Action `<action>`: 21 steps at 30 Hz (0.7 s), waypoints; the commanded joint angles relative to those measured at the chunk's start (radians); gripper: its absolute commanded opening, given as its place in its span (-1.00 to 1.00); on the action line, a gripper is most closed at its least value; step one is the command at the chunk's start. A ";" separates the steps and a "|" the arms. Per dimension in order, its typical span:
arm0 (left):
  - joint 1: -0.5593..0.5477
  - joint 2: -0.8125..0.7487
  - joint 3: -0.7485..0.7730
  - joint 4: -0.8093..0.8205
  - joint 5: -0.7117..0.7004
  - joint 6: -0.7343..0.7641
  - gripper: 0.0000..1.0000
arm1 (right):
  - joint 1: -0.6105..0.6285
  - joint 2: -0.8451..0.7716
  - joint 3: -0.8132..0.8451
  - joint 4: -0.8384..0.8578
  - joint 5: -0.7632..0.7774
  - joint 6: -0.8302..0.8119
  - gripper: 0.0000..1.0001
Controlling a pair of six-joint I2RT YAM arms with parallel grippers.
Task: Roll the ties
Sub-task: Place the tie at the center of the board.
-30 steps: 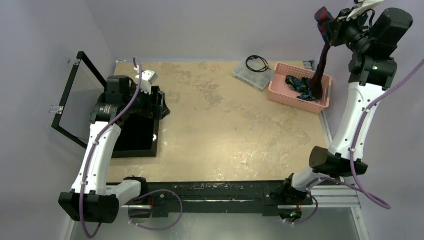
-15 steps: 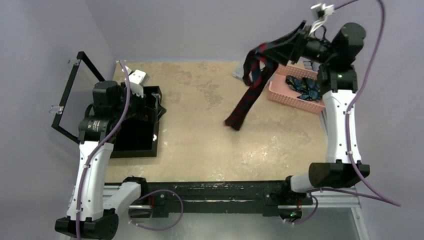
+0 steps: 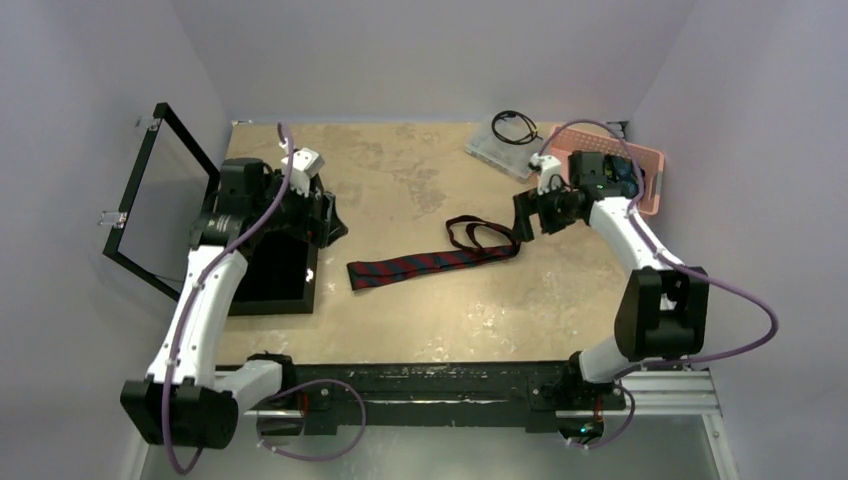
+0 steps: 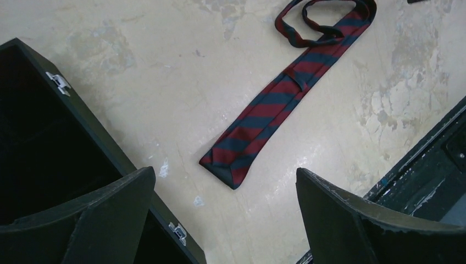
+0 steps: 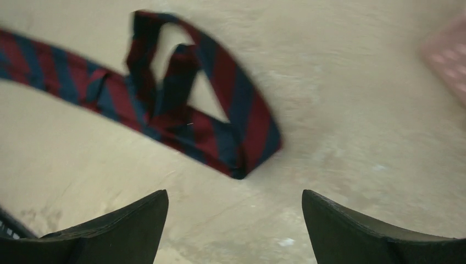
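Note:
A maroon tie with navy diagonal stripes (image 3: 430,262) lies flat on the table's middle. Its wide end points left toward the black case, and its narrow end is folded into a loop at the right. My right gripper (image 3: 522,222) hovers just right of that loop, open and empty. In the right wrist view the loop (image 5: 209,110) lies beyond the gripper (image 5: 234,192) and apart from it. My left gripper (image 3: 330,215) stands open over the case's right edge. In its wrist view the tie's wide end (image 4: 242,148) lies below and between the fingertips (image 4: 137,181). A dark blue and teal tie (image 3: 627,178) peeks from the basket.
An open black case (image 3: 275,270) with its raised lid (image 3: 150,200) stands at the left. A clear plastic box (image 3: 500,150) with a black coiled cable (image 3: 513,125) on it sits at the back. The pink basket (image 3: 652,165) at the back right is partly hidden by my right arm.
My right arm swung down and left from above the basket, laid the maroon tie on the table and opened. The left arm shifted slightly over the case.

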 commanded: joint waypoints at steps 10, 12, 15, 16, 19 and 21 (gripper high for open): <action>0.005 0.180 0.027 0.017 0.059 -0.033 0.99 | 0.496 0.094 0.015 0.229 0.127 -0.051 0.48; 0.005 0.199 0.017 -0.021 0.066 0.020 0.95 | 0.489 0.124 0.053 0.267 0.198 -0.039 0.46; 0.004 0.203 -0.021 -0.038 0.076 0.075 0.92 | 0.486 0.142 0.068 0.318 0.316 -0.044 0.42; 0.004 0.201 -0.034 -0.038 0.087 0.087 0.91 | 0.487 0.159 0.084 0.314 0.357 -0.065 0.41; 0.004 0.206 -0.056 -0.027 0.119 0.101 0.91 | 0.489 0.212 0.124 0.311 0.436 -0.117 0.45; 0.002 0.214 -0.063 -0.019 0.121 0.103 0.90 | 0.491 0.238 0.149 0.308 0.449 -0.127 0.49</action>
